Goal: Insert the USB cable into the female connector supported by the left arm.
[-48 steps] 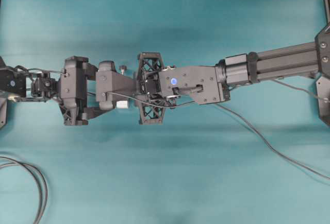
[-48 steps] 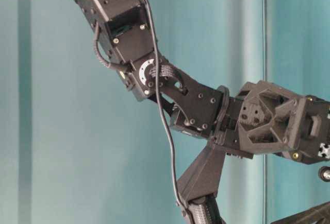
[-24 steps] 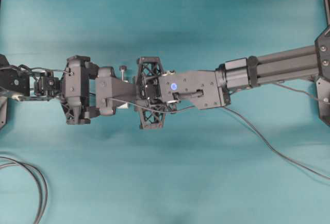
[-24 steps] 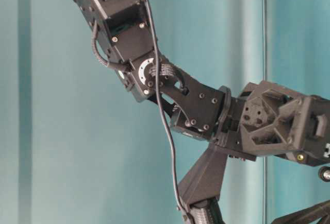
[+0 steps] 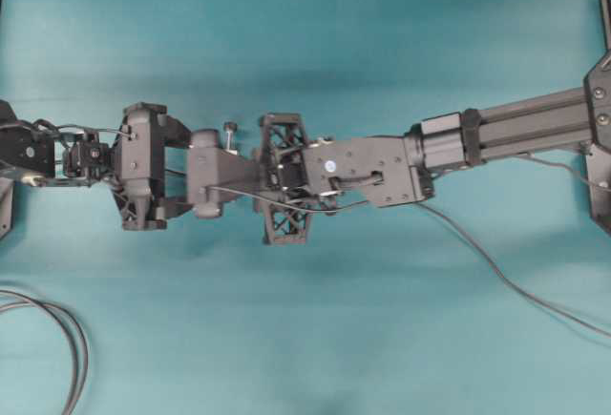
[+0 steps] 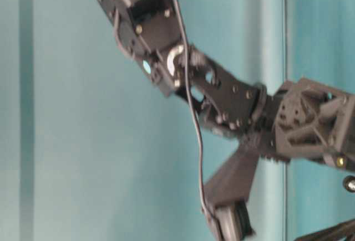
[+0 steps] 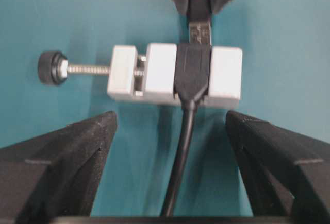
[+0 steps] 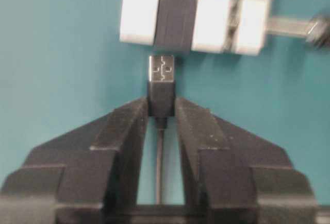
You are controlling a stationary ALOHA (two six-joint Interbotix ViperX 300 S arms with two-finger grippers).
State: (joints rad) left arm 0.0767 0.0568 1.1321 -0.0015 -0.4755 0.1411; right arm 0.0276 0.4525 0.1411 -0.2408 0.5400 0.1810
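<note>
Your right tool (image 8: 161, 116) pinches the black collar of the USB cable (image 8: 162, 77), its silver plug sticking out past the fingertips. Straight ahead of that plug, a short gap away, sits the connector (image 8: 175, 20): a black socket body clamped between white blocks, with a threaded screw and black knob (image 7: 51, 68) off to one side. Your left tool (image 7: 170, 167) stands wide, a finger on either side of the block and touching neither face; the block appears to rest on the teal surface (image 7: 77, 18) between them.

You look to be drawing the plug back, away from the socket. From the right wrist the plug seems roughly centred on the socket, perhaps slightly offset, and next your right tool backs further away from the block. With the left fingers (image 7: 56, 162) not gripping, the block may slide back under a push.

The plug is stamped flat metal, the blocks are matte white, and the finger pads are grainy black.
</note>
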